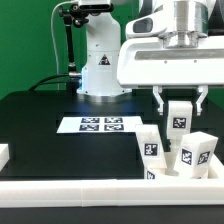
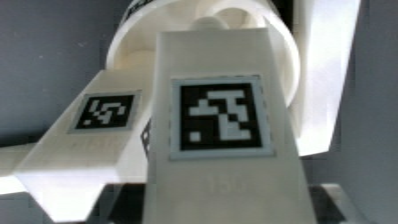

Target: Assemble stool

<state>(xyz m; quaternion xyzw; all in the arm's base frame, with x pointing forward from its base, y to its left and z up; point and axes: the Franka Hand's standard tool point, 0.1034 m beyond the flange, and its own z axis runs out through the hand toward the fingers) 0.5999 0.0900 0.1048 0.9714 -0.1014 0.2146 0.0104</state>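
My gripper (image 1: 181, 104) is shut on a white stool leg (image 1: 180, 114) with a square tag, holding it upright at the exterior view's right. Just below and in front of it, two more tagged legs (image 1: 152, 148) (image 1: 196, 152) stand up from the white seat (image 1: 178, 176), which is mostly hidden behind the front rail. In the wrist view the held leg (image 2: 222, 115) fills the middle between the jaws of the gripper (image 2: 221, 202). A second leg (image 2: 103, 112) lies beside it, and the round seat (image 2: 187, 30) curves behind them.
The marker board (image 1: 100, 124) lies flat mid-table. The robot base (image 1: 100, 62) stands at the back. A long white rail (image 1: 90, 190) runs along the front edge, and a short white piece (image 1: 4, 153) sits at the exterior view's left.
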